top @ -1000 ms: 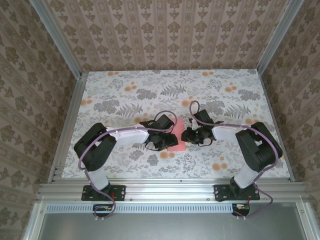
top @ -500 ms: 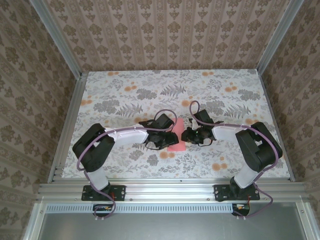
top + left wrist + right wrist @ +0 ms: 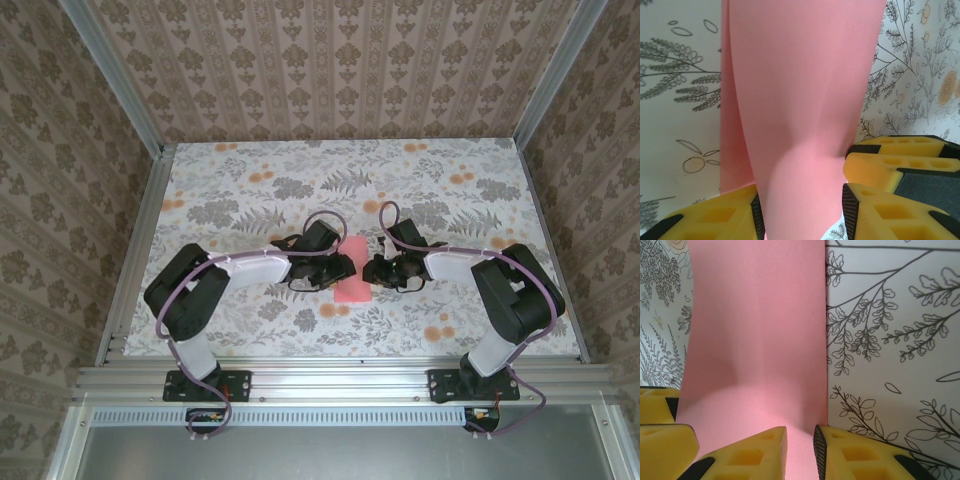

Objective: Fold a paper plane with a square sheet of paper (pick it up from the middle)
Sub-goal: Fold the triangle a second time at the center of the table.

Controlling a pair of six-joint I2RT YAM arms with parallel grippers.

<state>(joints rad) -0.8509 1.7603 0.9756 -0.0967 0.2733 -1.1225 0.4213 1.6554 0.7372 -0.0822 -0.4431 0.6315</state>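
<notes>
**Item:** folded pink sheet of paper (image 3: 352, 288), a narrow oblong. It lies mid-table, running lengthwise away from the arm bases, between the two grippers. In the left wrist view its near end curves up off the table and bows.

**Left gripper** (image 3: 336, 268): sits at the sheet's left edge. The jaws stand apart, with a yellow finger (image 3: 715, 220) on each side of the raised paper, which fills the gap. Whether it is squeezed cannot be told.

**Right gripper** (image 3: 376, 270): sits at the sheet's right edge. The jaws are nearly together, and pink shows in the narrow gap. Whether it is pinched cannot be told.

**Support:** floral-printed tabletop (image 3: 250, 190).

**Surround:** patterned wallpaper walls (image 3: 330, 70) and an aluminium frame (image 3: 340, 378).
</notes>
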